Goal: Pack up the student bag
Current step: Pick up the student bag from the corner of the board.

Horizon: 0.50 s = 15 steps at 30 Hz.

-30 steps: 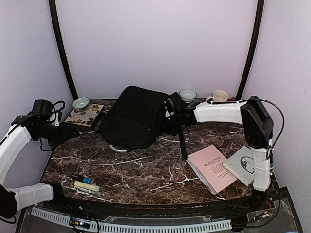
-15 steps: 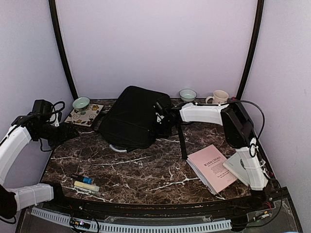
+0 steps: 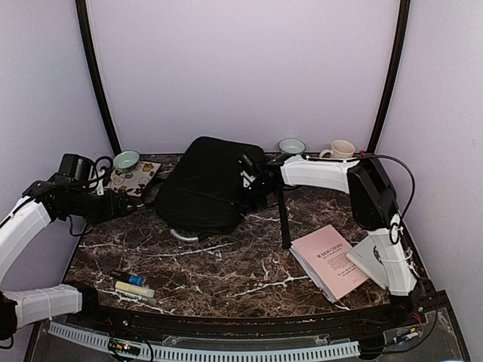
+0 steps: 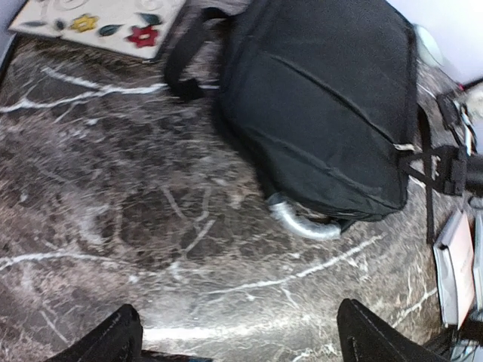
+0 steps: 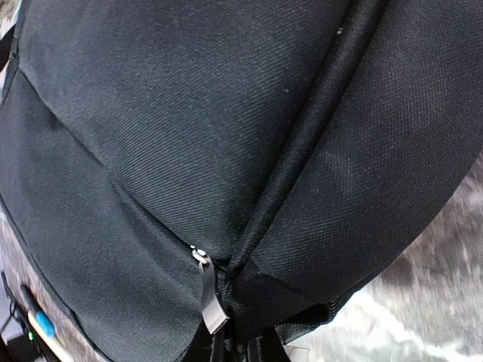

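Student bag: one, right claw clenched on its corner; left claw spread wide; two bowls.

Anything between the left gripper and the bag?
Nothing visible. In the left wrist view only bare marble tabletop lies between the left gripper, jaws open, and the student bag. The floral tile sits off to the side.
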Each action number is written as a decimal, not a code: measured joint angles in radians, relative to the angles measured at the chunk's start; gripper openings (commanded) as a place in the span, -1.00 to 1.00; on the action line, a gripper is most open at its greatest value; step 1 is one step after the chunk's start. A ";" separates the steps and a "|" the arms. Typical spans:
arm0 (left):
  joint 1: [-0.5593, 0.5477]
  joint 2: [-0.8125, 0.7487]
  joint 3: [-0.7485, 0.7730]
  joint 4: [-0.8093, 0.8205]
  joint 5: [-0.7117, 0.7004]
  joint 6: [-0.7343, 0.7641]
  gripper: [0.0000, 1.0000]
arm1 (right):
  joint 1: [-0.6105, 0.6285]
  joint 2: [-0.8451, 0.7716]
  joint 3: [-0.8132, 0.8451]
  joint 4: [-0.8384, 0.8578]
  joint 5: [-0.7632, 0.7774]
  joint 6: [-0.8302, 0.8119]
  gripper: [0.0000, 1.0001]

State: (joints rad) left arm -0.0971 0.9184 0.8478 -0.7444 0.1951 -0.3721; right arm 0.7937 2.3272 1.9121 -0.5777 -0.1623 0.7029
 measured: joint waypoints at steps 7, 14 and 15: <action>-0.305 0.052 0.074 0.064 -0.056 0.055 0.73 | 0.000 -0.127 -0.063 -0.137 -0.057 -0.087 -1.00; -0.491 0.090 0.080 0.243 -0.049 0.290 0.73 | 0.000 -0.253 -0.155 -0.224 -0.101 -0.146 -1.00; -0.517 0.089 0.066 0.277 -0.036 0.331 0.73 | 0.000 -0.266 -0.161 -0.238 -0.105 -0.151 -1.00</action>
State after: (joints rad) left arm -0.6136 1.0073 0.9134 -0.4671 0.1593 -0.0414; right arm 0.7940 2.0617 1.7508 -0.8154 -0.2672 0.5514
